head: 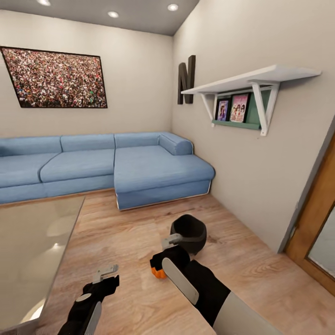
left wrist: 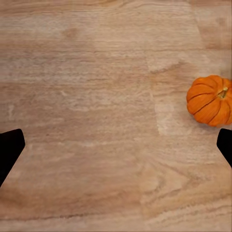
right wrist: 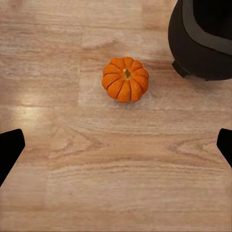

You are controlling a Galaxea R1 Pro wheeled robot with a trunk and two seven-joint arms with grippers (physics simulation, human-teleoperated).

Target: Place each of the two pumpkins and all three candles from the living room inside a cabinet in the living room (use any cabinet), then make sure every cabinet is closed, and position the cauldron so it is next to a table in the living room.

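Hanging on the side wall, a big dark letter "N" (head: 186,79) is the one piece of writing that reads clearly; the two pink-toned pictures (head: 231,110) on the green ledge under the white shelf (head: 251,81) are too small to read. One orange pumpkin (right wrist: 125,79) sits upright on the wood floor (head: 130,260), near one black cauldron (head: 188,234) but apart from it; in the head view the pumpkin peeks out beneath the right arm. Both pincers hang above the floor with fingers spread and nothing between them: the right pincer (right wrist: 116,145) over the pumpkin, the left pincer (left wrist: 116,147) beside it over bare planks. One glass-topped desk (head: 32,251) lies to the left, with one blue corner sofa (head: 107,167) and one framed crowd picture (head: 58,78) behind.
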